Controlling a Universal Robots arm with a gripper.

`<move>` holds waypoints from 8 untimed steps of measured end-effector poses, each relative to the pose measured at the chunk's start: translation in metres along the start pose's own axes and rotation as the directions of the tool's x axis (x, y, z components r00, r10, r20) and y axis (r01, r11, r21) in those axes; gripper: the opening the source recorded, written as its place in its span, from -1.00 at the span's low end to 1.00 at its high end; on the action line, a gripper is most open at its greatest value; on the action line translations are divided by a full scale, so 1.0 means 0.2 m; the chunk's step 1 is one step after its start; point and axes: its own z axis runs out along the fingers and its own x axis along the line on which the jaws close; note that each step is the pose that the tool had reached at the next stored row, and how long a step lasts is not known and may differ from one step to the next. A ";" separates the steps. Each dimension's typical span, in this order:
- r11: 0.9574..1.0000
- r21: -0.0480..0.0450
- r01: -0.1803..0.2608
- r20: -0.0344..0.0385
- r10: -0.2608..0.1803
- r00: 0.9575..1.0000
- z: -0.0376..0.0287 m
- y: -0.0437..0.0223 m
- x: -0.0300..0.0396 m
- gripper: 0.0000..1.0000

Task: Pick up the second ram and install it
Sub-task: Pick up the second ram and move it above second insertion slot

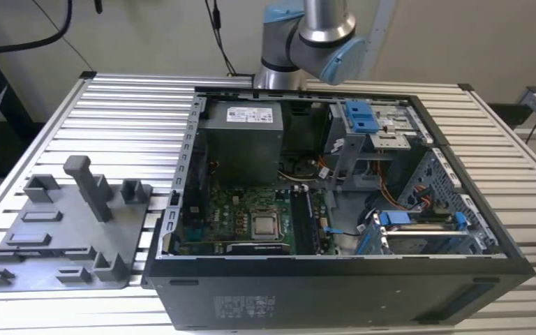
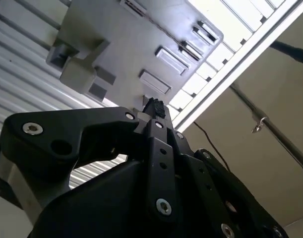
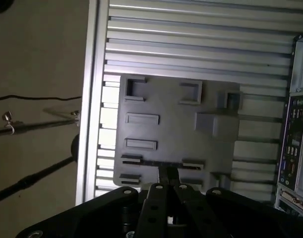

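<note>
**Tool over the second ram in its tray**

The table (image 1: 119, 105) carried an open computer case (image 1: 343, 293) and a grey tray (image 3: 176, 134). The arm (image 1: 310, 42) was cut off at the exterior view's top. In the first wrist view the tool (image 3: 167, 172), fingers drawn together and empty, overlapped the second ram (image 3: 141, 161). The ram was a faint dark strip on edge in the tray, its long axis running from table rim toward case. Contact could not be judged.

a lab: slatted bench (image 1: 128, 105), opened computer case (image 1: 343, 286)
</note>
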 end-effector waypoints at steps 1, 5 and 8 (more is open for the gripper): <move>1.000 0.000 0.010 -0.001 -0.010 1.000 0.000 0.000 0.000 -0.79; 0.999 0.001 0.051 -0.003 -0.051 0.999 0.000 0.000 -0.001 -0.79; 0.997 0.002 0.081 -0.004 -0.081 0.997 0.000 0.000 -0.001 -0.79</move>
